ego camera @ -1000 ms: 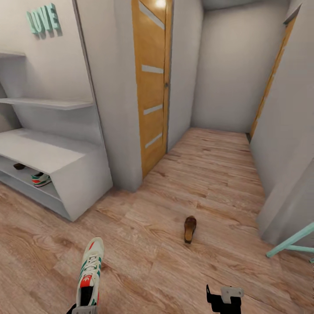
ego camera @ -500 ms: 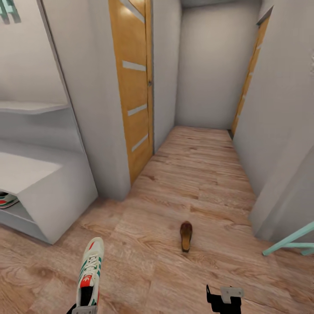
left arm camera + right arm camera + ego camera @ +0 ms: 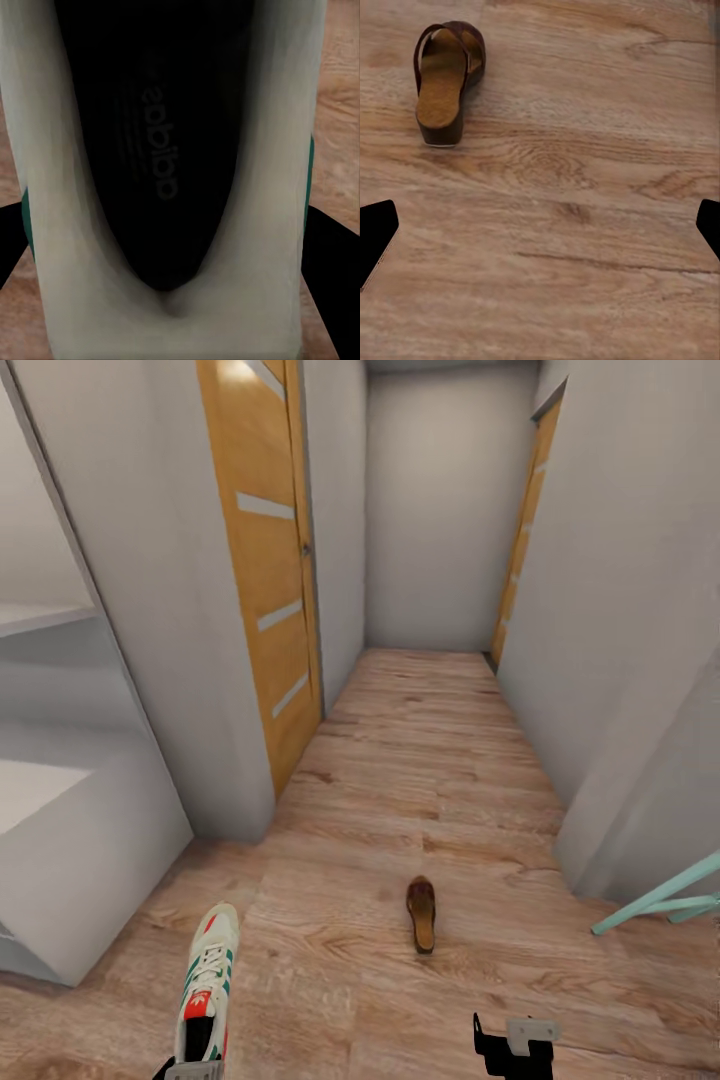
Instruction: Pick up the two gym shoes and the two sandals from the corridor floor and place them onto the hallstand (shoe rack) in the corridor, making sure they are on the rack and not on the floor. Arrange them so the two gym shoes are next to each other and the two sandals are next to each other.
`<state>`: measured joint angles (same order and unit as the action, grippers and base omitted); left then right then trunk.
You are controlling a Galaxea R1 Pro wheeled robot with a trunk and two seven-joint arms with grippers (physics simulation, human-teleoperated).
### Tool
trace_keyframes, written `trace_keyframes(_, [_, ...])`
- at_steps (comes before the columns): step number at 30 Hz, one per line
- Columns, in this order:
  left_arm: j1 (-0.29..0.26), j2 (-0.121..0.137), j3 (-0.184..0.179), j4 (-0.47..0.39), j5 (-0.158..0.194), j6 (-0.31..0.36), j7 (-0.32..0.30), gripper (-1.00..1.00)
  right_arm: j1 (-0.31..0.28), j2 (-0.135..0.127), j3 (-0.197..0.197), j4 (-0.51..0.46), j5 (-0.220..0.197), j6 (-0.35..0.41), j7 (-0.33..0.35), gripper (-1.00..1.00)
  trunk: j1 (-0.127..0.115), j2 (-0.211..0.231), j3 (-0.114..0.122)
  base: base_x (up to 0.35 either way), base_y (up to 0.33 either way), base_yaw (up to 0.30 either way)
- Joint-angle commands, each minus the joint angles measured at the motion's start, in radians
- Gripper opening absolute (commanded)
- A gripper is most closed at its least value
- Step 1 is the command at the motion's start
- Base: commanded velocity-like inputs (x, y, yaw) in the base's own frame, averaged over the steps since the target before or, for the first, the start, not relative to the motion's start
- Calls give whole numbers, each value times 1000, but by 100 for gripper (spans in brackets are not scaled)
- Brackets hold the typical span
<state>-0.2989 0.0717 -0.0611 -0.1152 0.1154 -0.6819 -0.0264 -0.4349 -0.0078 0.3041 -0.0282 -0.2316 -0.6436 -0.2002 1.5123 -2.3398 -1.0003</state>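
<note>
With the view swung right off the hallstand [image 3: 90,860], the left pincer [image 3: 190,1065] stayed clamped on a gym shoe [image 3: 205,985], the right pincer [image 3: 515,1050] spread empty, facing the sandal [image 3: 421,912] on the corridor floor [image 3: 420,760], probably next.

Your gym shoe [image 3: 207,980] is white with green side stripes, white laces and a red-orange tongue patch; its insole [image 3: 154,135] is black with faint grey lettering. The sandal [image 3: 421,912] is dark brown with a tan footbed. You see light-brown wood-grain planks on the corridor floor [image 3: 430,760], orange-wood doors [image 3: 262,560] with pale stripes, light-grey walls [image 3: 430,510] and hallstand [image 3: 90,860], and a mint-green frame [image 3: 665,900].
</note>
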Motion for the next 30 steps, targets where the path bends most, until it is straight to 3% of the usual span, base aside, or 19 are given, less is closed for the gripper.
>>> trace_keyframes(1, [0,0,-6,0,10,-2,-3,-100,-1,0,9,1,-6,-2,-5,100,0,0,-1,181,267,-268])
trace_keyframes(7, [0,0,-6,0,10,-2,-3,-100,-1,0,9,1,-6,-2,-5,100,0,0,-1,181,268,-185])
trace_keyframes(15, [0,-1,-6,0,10,-2,-3,-100,-1,-4,9,2,-5,-3,-4,100,0,0,-1,195,225,-26])
trace_keyframes(30, [0,-1,-6,0,10,-2,-3,-100,-1,-2,9,-1,-8,-3,-6,100,0,0,0,206,22,-18])
